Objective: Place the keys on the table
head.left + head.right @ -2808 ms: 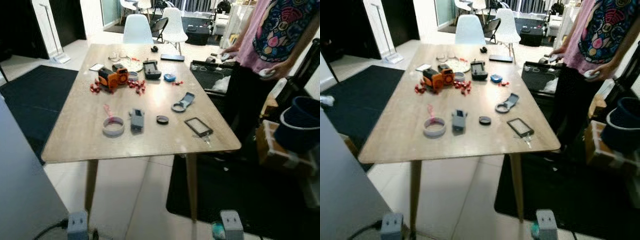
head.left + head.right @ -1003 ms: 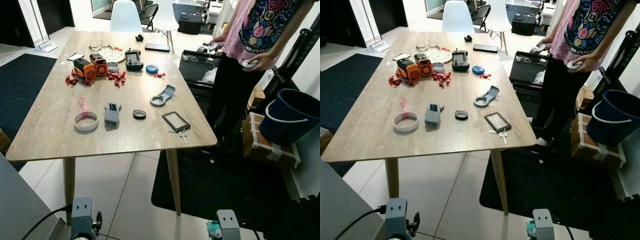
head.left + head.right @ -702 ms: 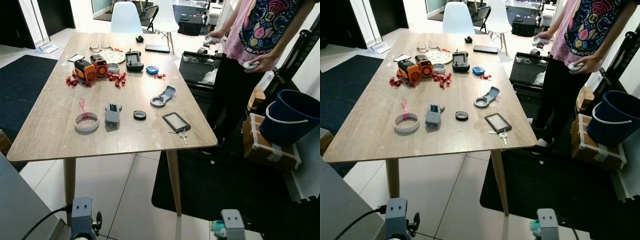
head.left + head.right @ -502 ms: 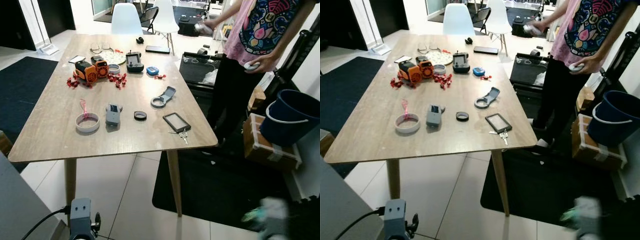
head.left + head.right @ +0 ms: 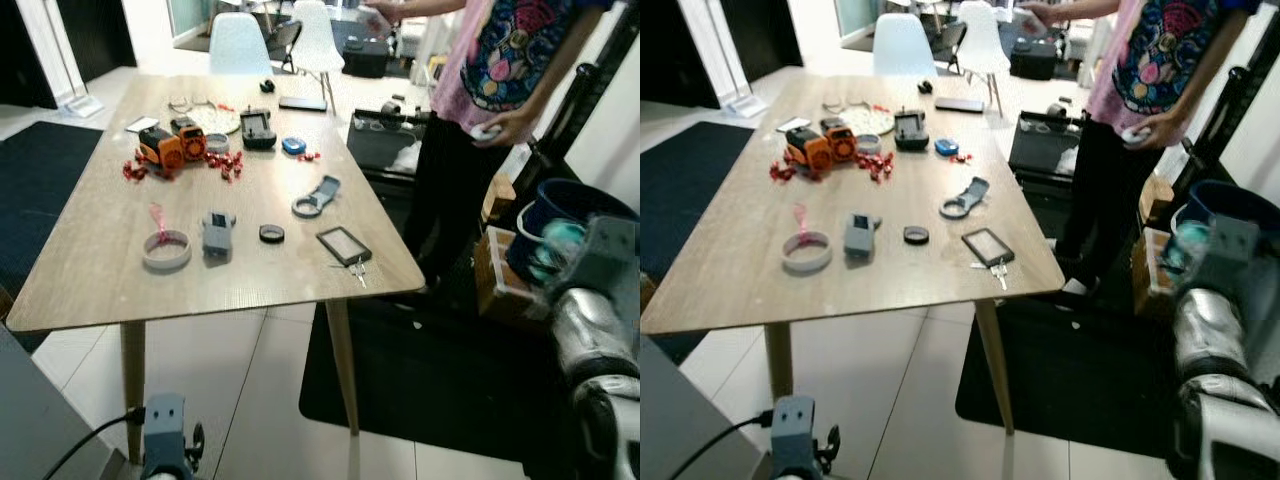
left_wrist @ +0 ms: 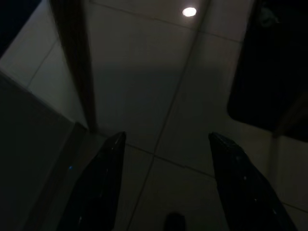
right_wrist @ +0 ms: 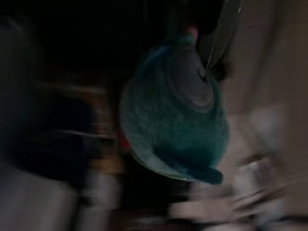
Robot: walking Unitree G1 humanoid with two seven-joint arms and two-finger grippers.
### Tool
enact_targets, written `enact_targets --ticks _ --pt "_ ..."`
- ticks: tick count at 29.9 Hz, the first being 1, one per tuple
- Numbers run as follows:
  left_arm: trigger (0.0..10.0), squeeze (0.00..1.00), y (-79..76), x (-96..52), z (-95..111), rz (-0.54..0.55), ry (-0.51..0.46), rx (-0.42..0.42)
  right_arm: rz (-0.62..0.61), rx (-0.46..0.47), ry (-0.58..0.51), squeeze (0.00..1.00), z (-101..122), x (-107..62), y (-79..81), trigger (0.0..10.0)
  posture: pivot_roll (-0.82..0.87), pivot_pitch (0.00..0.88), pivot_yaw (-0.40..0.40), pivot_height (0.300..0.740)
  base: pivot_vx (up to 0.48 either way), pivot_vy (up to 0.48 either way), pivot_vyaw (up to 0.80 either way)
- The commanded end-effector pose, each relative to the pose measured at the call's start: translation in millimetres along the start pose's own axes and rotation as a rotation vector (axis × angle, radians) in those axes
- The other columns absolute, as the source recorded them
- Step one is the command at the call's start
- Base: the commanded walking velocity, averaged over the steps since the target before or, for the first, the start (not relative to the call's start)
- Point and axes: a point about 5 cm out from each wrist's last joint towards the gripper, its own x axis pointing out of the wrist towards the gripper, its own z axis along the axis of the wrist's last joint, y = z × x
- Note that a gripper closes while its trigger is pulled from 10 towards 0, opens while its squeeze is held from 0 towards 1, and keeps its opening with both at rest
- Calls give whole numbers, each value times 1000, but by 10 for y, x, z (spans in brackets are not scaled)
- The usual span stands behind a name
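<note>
Left eye view shows you the keys [image 5: 358,271] lying flat on the counter [image 5: 90,270], near its right front corner and just beside a small dark-framed card holder [image 5: 343,244]. As far as these pictures tell, the placing itself is not done yet: these keys rest on the wood with nothing gripping them, but your right tool still carries something teal to set down.

Further in from them you find a small black ring [image 5: 271,234], a grey bottle-opener-shaped piece [image 5: 316,196], a grey boxy gadget [image 5: 215,233] and a roll of tape [image 5: 166,250] with a pink ribbon. Toward the far end sit an orange toy [image 5: 165,146] among red bits, a black handheld device [image 5: 257,128] and a blue object [image 5: 292,146].

Your right arm is raised well off to the right of the counter, close to a dark bucket [image 5: 575,205]; the right tool [image 5: 565,245] carries something teal, blurred in the right wrist view, with its fingers closed on it. The left tool [image 6: 163,185] hangs idle over the floor tiles, fingers spread wide and carrying nothing. A person [image 5: 500,90] stands at the counter's right side.

What I judge is left: to set the teal thing down on the counter, then settle the arms clear.
</note>
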Motion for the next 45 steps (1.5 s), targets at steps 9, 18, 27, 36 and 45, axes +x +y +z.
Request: enact_targets --ticks 9,18,27,36,45 --pt "10000 0 0 -26 -74 4 32 -12 594 -101 67 0 -49 -37 1404 10000 40 17 -39 740 0 0 0" --pt "10000 0 -8 -10 -54 -3 32 -12 709 -128 89 0 -88 -129 1760 10000 44 15 -37 740 0 0 0" --pt "10000 0 -10 -8 -61 -7 41 -8 748 -97 44 0 43 -150 1958 10000 38 17 -29 740 0 0 0" --pt "10000 0 -21 -15 -71 -8 39 -13 676 -20 -30 0 137 -120 1929 10000 57 23 -46 740 0 0 0" --pt "10000 0 17 -57 -109 -1 24 -38 174 197 -135 0 76 31 894 10000 71 30 -64 740 0 0 0"
